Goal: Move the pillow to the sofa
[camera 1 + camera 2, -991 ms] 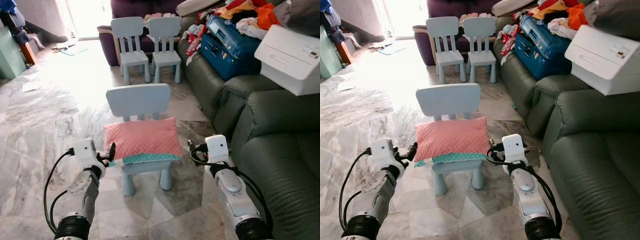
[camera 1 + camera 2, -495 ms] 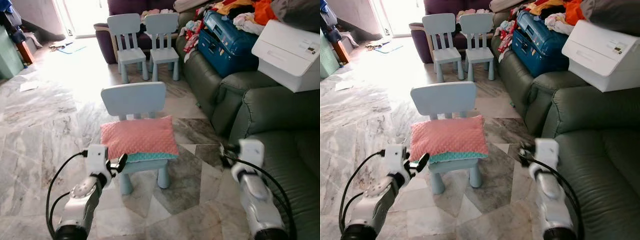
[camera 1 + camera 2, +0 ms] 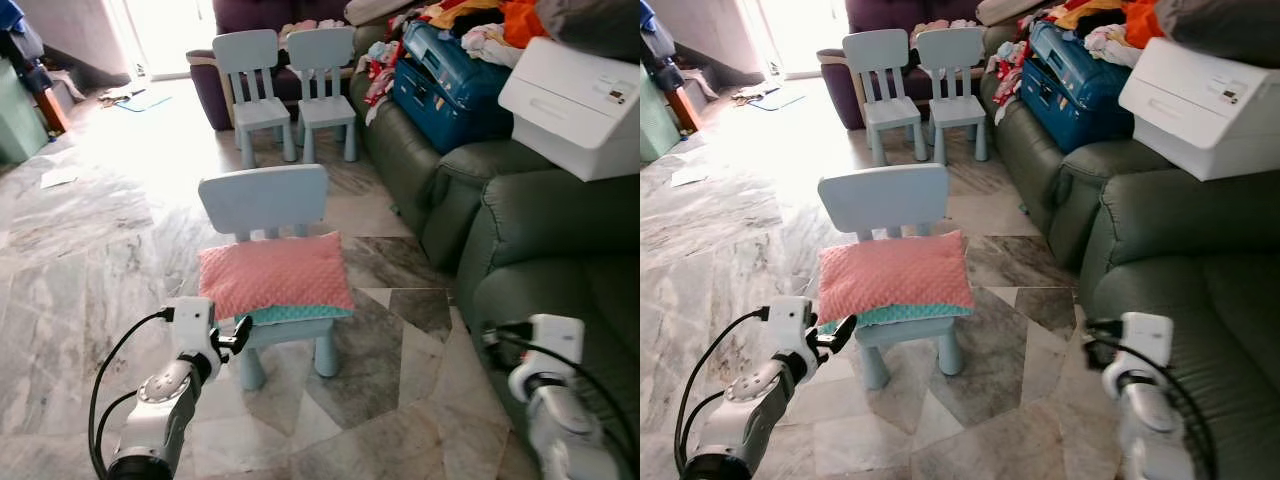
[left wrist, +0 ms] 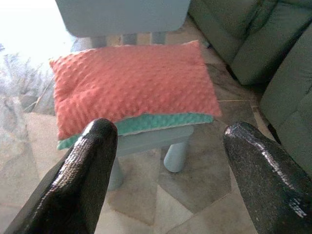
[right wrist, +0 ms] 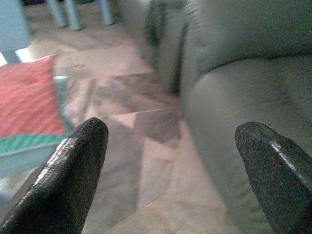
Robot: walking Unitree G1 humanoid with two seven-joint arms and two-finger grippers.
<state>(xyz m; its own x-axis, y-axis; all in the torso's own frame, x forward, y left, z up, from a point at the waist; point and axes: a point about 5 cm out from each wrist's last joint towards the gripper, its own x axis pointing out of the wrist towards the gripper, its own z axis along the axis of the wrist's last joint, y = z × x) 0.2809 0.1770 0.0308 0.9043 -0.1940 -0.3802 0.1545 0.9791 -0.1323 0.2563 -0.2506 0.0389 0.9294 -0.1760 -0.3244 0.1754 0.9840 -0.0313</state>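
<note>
The pillow (image 3: 275,277), pink on top and teal underneath, lies flat on the seat of a small light-blue chair (image 3: 264,199) in front of me. My left gripper (image 3: 238,337) is open, low at the chair's front left corner, just short of the pillow (image 4: 134,87). Its fingers (image 4: 92,161) stand wide apart with nothing between them. My right gripper (image 3: 496,335) is open too, far to the right by the front of the green sofa (image 3: 545,235). In its wrist view the pillow (image 5: 27,95) lies well off to one side.
The green sofa's far seats carry a blue suitcase (image 3: 450,80), heaped clothes and a white appliance (image 3: 575,105). Two more light-blue chairs (image 3: 290,75) stand at the back before a purple sofa (image 3: 285,15). Marble floor (image 3: 390,370) lies between the chair and the sofa.
Both grippers flanked the pillow a second ago. The right one has swung away to the right, toward the sofa. The left one has drawn back and lower. The camera shifted slightly.
</note>
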